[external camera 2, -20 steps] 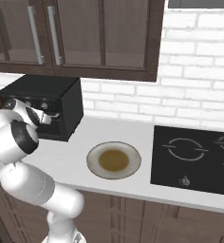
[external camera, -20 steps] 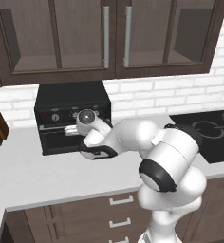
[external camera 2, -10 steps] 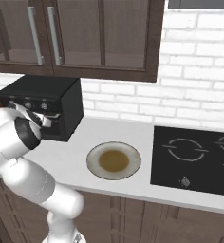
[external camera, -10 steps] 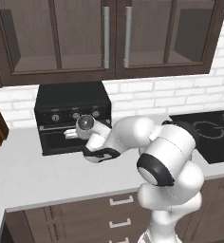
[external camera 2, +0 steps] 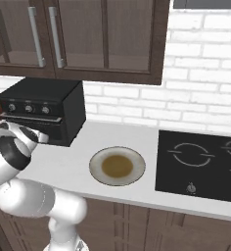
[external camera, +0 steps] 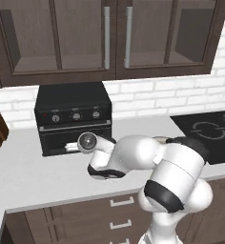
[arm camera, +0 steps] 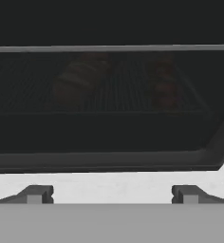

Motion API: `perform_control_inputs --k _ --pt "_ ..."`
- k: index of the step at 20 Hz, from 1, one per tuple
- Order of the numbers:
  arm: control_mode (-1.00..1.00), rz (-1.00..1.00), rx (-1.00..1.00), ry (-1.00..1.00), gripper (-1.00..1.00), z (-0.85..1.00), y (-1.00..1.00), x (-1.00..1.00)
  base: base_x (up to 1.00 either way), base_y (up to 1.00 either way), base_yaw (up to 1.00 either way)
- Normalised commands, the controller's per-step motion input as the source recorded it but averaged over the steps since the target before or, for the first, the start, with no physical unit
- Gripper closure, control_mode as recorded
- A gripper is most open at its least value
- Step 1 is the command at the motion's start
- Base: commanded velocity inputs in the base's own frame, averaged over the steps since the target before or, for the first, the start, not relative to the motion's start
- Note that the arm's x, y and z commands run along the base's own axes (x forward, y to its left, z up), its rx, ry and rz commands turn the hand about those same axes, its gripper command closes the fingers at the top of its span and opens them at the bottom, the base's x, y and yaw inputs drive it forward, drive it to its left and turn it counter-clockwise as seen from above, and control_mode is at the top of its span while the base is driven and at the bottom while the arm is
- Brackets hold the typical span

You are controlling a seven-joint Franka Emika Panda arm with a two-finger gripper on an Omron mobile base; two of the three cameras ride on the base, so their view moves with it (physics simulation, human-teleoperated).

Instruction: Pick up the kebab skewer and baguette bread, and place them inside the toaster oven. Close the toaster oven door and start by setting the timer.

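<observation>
Baguette bread [arm camera: 78, 78] and kebab skewer [arm camera: 163, 85] lie inside the toaster oven [external camera: 74, 116]; end effector [arm camera: 112, 194] spread, empty; only timer remains.

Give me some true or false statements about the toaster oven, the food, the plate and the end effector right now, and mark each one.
1. The baguette bread and the kebab skewer lie behind the toaster oven door, inside. True.
2. The toaster oven door hangs wide open. False: it looks closed or nearly closed, its handle bar running across the front.
3. The end effector is shut on the baguette bread. False: its fingertips stand wide apart and hold nothing.
4. The plate on the counter carries the kebab skewer. False: it bears no food.
5. The toaster oven has three knobs in a row above its door. True.
</observation>
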Motion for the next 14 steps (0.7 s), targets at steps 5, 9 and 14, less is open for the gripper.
perform_control_inputs --k 5,9,14 --pt "-1.0 0.0 0.0 0.06 -1.0 0.45 0.0 -0.51 0.0 0.0 0.0" --pt "-1.0 0.0 0.0 0.03 -1.0 0.73 0.0 -0.26 0.0 0.0 0.0" --pt "-1.0 0.0 0.0 0.0 -1.0 0.67 0.08 -0.28 0.0 0.0 0.0"
